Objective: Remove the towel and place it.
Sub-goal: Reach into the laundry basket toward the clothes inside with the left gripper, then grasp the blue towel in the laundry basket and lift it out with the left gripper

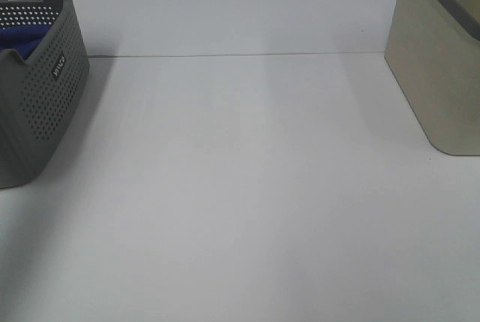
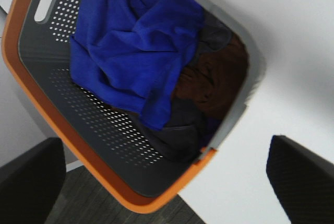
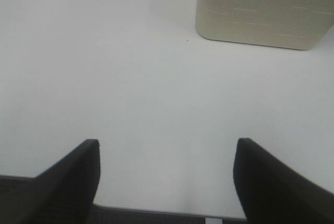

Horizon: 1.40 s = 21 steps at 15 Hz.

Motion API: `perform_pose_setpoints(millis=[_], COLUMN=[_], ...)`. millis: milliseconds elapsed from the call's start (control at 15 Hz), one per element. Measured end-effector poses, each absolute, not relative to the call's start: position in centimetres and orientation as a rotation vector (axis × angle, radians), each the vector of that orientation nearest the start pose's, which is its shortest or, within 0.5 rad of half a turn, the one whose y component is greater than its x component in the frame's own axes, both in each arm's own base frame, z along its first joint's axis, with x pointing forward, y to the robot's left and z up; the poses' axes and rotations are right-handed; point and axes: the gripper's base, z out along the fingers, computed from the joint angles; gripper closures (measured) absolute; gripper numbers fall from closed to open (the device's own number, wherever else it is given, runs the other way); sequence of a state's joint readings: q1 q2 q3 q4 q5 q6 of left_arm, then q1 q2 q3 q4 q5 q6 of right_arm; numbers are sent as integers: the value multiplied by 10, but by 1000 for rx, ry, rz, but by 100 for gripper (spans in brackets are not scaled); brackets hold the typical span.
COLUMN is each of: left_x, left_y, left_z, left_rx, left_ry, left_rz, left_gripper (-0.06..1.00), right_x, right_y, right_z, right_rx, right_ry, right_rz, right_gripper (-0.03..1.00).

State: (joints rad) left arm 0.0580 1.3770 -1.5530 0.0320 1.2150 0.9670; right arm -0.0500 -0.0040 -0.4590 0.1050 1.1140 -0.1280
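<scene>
The royal-blue towel [image 2: 130, 46] lies crumpled inside the grey perforated basket [image 2: 104, 135], on top of dark brown and grey cloths. In the exterior high view only a bit of the towel [image 1: 21, 43] shows over the rim of the basket [image 1: 45, 89] at the far left. My left gripper [image 2: 167, 174] is open and empty, hovering above the basket. My right gripper [image 3: 164, 174] is open and empty above bare white table. Neither gripper shows in the exterior high view.
A beige bin [image 1: 442, 59] stands at the back right; it also shows in the right wrist view [image 3: 263, 10]. The basket has an orange rim [image 2: 62, 130] and sits at the white table's [image 1: 247, 187] left edge. Dark floor lies beyond that edge.
</scene>
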Motion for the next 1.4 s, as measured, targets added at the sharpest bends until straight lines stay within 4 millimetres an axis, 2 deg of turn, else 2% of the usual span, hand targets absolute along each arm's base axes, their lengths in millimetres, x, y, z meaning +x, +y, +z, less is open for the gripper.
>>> perform_pose_setpoints(millis=[67, 133, 267, 333, 400, 533, 667, 933, 1067, 1133, 1400], left_x=[317, 339, 371, 376, 388, 401, 408, 420, 428, 433, 445], left_y=[28, 33, 41, 44, 50, 67, 79, 82, 83, 83, 85], left_z=[415, 407, 378, 370, 351, 322, 302, 271, 247, 229, 190], left_rx=[1197, 1227, 1310, 1334, 1382, 1417, 1444, 1493, 1528, 1552, 1595], left_ry=[2335, 2355, 2423, 2438, 2479, 2556, 2603, 2655, 2695, 2719, 2745], left_rz=[553, 601, 657, 666, 658, 632, 606, 548, 502, 471, 424], left_gripper=[-5, -5, -5, -5, -5, -5, -5, -5, -5, -5, -1], right_x=[-3, -3, -3, -3, -3, -3, -3, -3, -3, -3, -3], right_y=[9, 9, 9, 9, 9, 9, 9, 9, 9, 9, 9], right_z=[262, 262, 262, 262, 262, 262, 262, 262, 262, 262, 262], right_rx=[-89, -89, -89, -89, -89, -89, -89, -89, -89, -89, -89], right_ry=[2128, 2128, 2128, 2128, 2128, 2128, 2128, 2128, 2128, 2128, 2128], right_rz=[23, 23, 23, 23, 23, 23, 23, 23, 23, 23, 23], right_gripper=[26, 26, 26, 26, 26, 26, 26, 26, 26, 26, 26])
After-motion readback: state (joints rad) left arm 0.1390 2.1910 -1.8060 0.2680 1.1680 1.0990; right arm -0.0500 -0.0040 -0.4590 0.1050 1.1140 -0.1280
